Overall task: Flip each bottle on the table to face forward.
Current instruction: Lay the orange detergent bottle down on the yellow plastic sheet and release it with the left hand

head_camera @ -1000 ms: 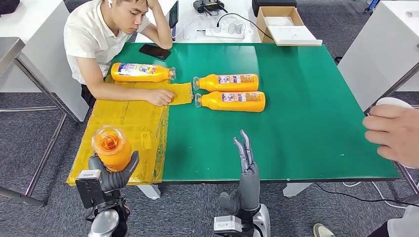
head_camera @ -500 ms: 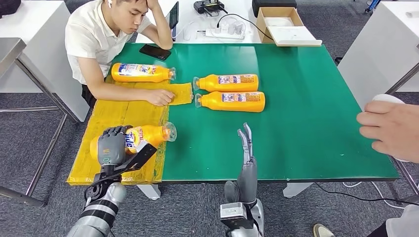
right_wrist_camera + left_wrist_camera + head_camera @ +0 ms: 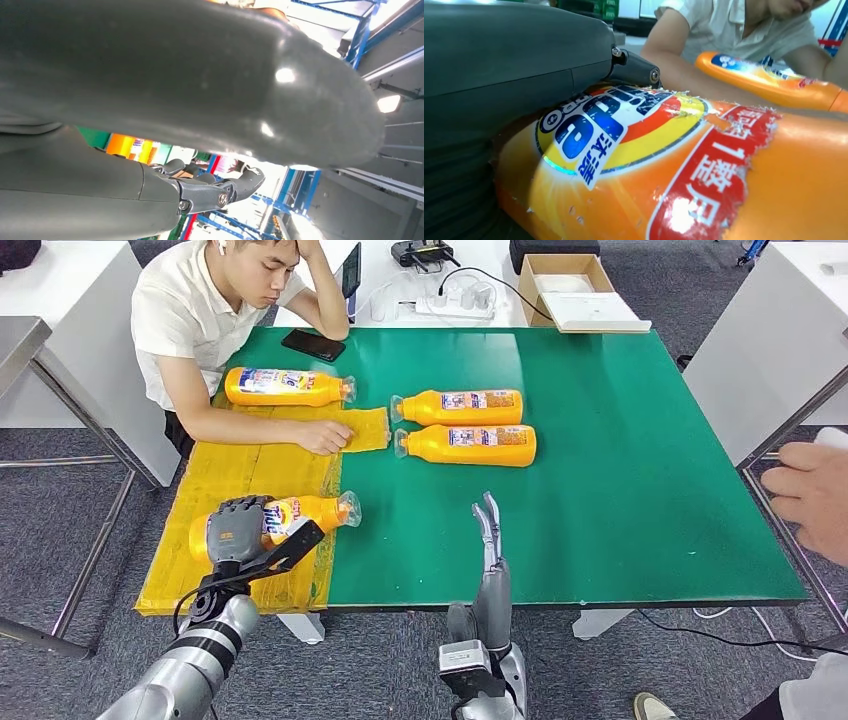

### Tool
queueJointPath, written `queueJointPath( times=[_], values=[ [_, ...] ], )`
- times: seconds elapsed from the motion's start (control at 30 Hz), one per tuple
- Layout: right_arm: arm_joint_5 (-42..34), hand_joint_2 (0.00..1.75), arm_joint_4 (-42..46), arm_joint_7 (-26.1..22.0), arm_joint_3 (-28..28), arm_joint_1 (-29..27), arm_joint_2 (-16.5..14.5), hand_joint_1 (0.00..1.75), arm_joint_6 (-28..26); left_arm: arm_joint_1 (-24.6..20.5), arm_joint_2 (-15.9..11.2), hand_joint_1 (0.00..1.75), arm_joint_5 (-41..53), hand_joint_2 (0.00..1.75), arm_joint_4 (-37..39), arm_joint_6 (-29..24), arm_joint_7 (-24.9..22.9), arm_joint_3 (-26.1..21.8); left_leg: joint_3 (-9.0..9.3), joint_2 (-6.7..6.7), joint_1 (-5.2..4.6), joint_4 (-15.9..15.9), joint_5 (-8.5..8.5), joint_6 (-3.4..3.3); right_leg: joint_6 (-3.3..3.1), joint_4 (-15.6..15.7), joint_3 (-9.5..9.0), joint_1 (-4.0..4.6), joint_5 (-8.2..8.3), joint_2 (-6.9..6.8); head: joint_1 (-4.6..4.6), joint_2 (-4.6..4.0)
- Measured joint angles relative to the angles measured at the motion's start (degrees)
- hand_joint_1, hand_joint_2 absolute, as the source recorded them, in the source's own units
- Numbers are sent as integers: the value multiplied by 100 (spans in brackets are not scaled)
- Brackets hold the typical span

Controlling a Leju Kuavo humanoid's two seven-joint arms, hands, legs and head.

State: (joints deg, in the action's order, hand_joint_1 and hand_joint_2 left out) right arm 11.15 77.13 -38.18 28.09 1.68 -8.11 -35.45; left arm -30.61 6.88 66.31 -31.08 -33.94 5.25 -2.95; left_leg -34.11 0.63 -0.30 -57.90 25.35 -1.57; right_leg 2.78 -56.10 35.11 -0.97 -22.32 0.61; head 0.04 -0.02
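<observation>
Main risk: left hand [image 3: 237, 532] grasps the held bottle [image 3: 300, 512] around its base end only, so on release it could roll on its rounded side across the yellow sheet [image 3: 255, 480] and turn the label away again, or run toward the tabletop [image 3: 620, 480] edge nearest the robot. Left wrist view shows the front label up under the fingers [image 3: 634, 67], so it looks correctly flipped, though I can't confirm the bottle is fully seated on the sheet. It lies flat, long axis running across the sheet, cap pointing toward the green surface. Right hand [image 3: 490, 570] hangs at the tabletop's near edge, fingers straight, holding nothing. Two bottles [image 3: 465, 426] beyond it still show small-print labels, caps toward the sheet; a person's hand [image 3: 325, 436] rests on the sheet, a collision hazard.
</observation>
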Motion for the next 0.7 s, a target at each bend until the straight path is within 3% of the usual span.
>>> queueJointPath(
  times=[0.07, 0.13, 0.2, 0.3, 0.37, 0.5, 0.7],
  values=[
    [0, 0, -1, 0, 1, 1, 0, 0, 1, -3, -1, 161, -1, 175, 3, 1, 1, 1, 0, 0, 0, 0, 0, 0, 0, 0, 0, 0, 0, 0, 0, 1],
    [16, 0, -25, 0, 8, 14, -1, 0, -5, -41, -6, 75, -127, 175, 63, 78, 94, 9, 2, 1, 0, 0, -1, 0, 0, 0, -1, 0, 0, 0, 0, 1],
    [32, 0, -79, 0, 34, 42, 2, 0, -22, -120, -11, 2, -564, 175, 159, 479, 491, 14, 8, 22, 0, 0, -7, 2, -1, -1, -11, 0, -1, -14, -2, 1],
    [-19, 0, -185, 0, 138, 100, 64, 0, -32, -64, 15, 0, -1965, 175, -18, 2640, 1841, 158, 23, 56, -1, 1, -18, 2, -1, -2, -39, -1, -4, -45, 1, 1],
    [-56, 0, -221, 0, 194, 129, 109, 0, -31, 83, 3, 0, -2512, 175, -295, 3582, 2240, 332, 30, 54, -2, 1, -17, 2, 0, -1, -47, -2, -3, -46, 1, 2],
    [-86, 0, -250, -1, 243, 165, 150, 0, -31, 281, -143, 0, -2734, 175, -669, 3904, 2429, 710, 31, 56, 0, 1, -19, 3, 0, -2, -45, 1, -2, -47, -2, 2],
    [-90, 0, -264, 0, 282, 185, 181, 0, -31, 446, -254, 0, -2774, 175, -959, 3959, 2493, 1022, 25, 56, 2, 1, -19, 3, 0, -4, -41, 1, -3, -46, 0, 1]
  ],
)
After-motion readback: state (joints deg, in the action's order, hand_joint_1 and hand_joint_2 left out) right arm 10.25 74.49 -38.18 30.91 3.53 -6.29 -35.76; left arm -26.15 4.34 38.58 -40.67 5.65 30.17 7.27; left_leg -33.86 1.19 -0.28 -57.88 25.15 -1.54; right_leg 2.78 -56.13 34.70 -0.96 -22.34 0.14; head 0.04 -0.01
